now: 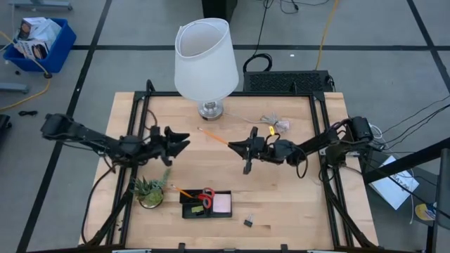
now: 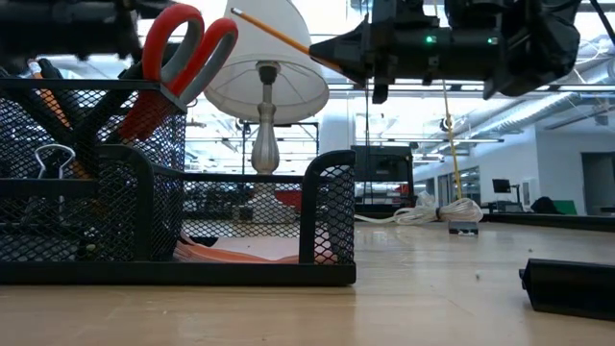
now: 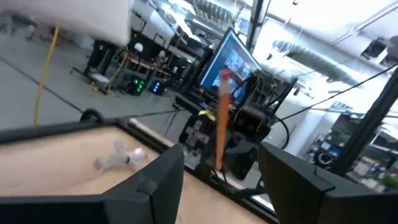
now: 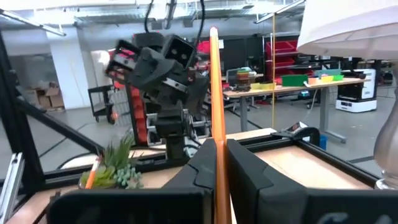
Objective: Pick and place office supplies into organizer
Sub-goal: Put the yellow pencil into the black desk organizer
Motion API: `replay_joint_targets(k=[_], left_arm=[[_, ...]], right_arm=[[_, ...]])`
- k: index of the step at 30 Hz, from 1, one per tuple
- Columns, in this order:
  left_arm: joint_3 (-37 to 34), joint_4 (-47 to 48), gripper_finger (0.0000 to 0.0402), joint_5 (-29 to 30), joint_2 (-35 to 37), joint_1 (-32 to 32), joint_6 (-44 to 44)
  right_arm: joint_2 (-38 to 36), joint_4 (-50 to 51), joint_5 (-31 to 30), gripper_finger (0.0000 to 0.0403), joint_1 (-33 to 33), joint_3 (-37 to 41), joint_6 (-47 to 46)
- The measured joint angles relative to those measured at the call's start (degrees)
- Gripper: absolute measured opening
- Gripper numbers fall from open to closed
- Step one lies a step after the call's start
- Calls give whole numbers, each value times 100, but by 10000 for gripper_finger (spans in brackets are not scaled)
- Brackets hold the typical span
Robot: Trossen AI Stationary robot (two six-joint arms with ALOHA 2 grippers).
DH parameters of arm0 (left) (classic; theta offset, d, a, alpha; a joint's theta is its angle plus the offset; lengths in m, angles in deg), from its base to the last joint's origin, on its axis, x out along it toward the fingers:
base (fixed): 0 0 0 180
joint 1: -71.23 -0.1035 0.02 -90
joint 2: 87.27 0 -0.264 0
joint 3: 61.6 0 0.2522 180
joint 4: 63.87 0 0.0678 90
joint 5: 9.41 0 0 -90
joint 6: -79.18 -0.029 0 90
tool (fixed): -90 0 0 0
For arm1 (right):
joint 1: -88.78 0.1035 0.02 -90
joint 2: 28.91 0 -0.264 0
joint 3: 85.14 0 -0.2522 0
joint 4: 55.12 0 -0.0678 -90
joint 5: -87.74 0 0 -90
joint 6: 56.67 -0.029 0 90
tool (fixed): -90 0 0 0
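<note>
The right gripper (image 4: 217,163), raised above the middle of the table (image 1: 295,197), pinches an orange pencil (image 1: 215,137) near one end, the shaft sticking out past the fingertips toward the lamp (image 1: 205,60). Opposite, the left gripper (image 1: 179,143) hangs in the air with fingers spread and nothing between them. At the table's near edge the black mesh organizer (image 1: 206,204) already holds red-handled scissors (image 1: 207,197), a pink sticky-note pad (image 1: 223,203) and another orange pencil (image 1: 185,192), with a small potted plant (image 1: 150,190) just beside it. A black binder clip (image 1: 249,222) lies loose on the table near the organizer. Done well, the carry would likely tip the pencil upright, centre it over the tall compartment beside the scissors, lower it clear of the handles, then release.
</note>
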Motion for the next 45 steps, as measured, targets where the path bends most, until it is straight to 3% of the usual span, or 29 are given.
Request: replay_joint_targets(k=[5,13,24,29,45], left_arm=[[742,26,196,68,-809,-22,-641],[1542,16,189,82,-1660,-222,-667],[1968,9,188,30,-1946,-513,-663],[2035,11,184,-274,-1946,-533,-706],[2038,15,32,-330,-1943,-467,-731]], right_arm=[[0,-2,87,13,-96,-124,-4],[0,-2,105,13,-121,-249,-6],[0,-13,398,13,-121,-249,-247],[0,-4,393,13,-121,-249,-153],[-4,-165,395,13,-119,-249,-1]])
